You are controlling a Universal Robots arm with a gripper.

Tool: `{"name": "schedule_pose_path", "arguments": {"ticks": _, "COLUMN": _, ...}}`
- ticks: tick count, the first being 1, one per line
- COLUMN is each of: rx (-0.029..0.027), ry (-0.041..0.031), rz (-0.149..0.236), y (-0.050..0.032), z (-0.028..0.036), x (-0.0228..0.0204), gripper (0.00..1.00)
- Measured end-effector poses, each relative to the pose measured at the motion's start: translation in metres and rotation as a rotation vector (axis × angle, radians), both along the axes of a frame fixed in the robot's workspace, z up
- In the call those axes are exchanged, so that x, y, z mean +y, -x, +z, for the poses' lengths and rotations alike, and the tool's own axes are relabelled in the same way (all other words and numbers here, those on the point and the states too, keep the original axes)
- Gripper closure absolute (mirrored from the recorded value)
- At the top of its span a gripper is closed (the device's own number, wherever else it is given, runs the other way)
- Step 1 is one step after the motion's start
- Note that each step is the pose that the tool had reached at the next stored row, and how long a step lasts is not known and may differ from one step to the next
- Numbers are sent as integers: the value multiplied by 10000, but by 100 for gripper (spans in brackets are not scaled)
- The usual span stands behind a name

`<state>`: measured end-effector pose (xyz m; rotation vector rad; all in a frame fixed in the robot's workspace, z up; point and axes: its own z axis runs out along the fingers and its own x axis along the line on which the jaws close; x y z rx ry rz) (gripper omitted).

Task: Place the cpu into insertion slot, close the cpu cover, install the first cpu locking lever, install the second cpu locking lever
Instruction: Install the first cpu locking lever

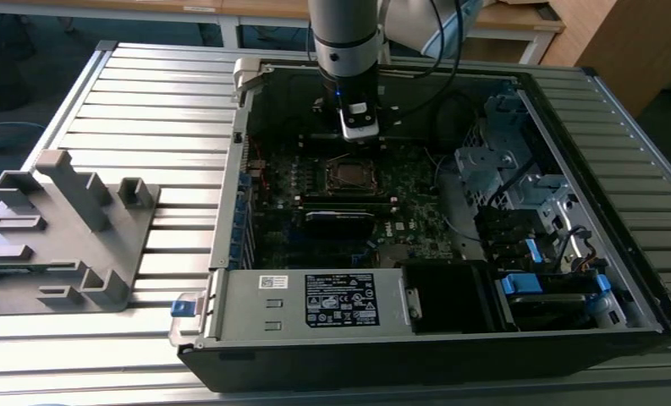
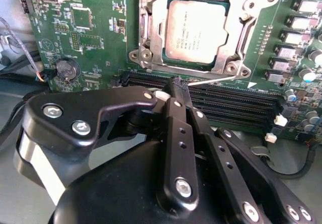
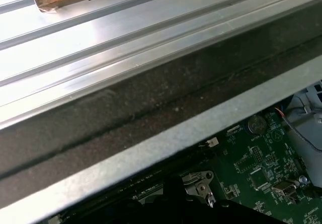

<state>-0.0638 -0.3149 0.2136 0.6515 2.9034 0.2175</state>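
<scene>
Ribbed metal bench (image 1: 143, 101) carries the open computer case (image 1: 224, 211). I see my jaws pressed together, tips meeting the thin locking lever (image 2: 211, 80). The cpu (image 2: 195, 30) sits under the lowered cpu cover (image 2: 157, 38).

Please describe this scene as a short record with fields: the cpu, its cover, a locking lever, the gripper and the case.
cpu: seated in the insertion slot
cpu cover: down over the cpu, chip top showing through its window
locking lever: thin metal rod along the socket side next to the memory slots; latched or not, cannot tell
gripper: fingers together, tips at the lever's end; grip on it unclear
computer case: open, lying on the slatted table
</scene>
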Motion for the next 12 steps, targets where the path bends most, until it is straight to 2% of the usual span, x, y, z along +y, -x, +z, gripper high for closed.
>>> {"name": "schedule_pose_path", "arguments": {"ticks": 2, "rx": 0, "ry": -35, "rz": -2, "y": 1, "z": 1, "x": 0, "gripper": 89}}
{"name": "schedule_pose_path", "arguments": {"ticks": 6, "rx": -1, "ry": -175, "rz": -2, "y": 0, "z": 7, "x": 0, "gripper": 89}}
{"name": "schedule_pose_path", "arguments": {"ticks": 9, "rx": 0, "ry": -222, "rz": -1, "y": 0, "z": 7, "x": -1, "gripper": 89}}
{"name": "schedule_pose_path", "arguments": {"ticks": 12, "rx": 0, "ry": -410, "rz": -1, "y": 0, "z": 7, "x": -4, "gripper": 89}}
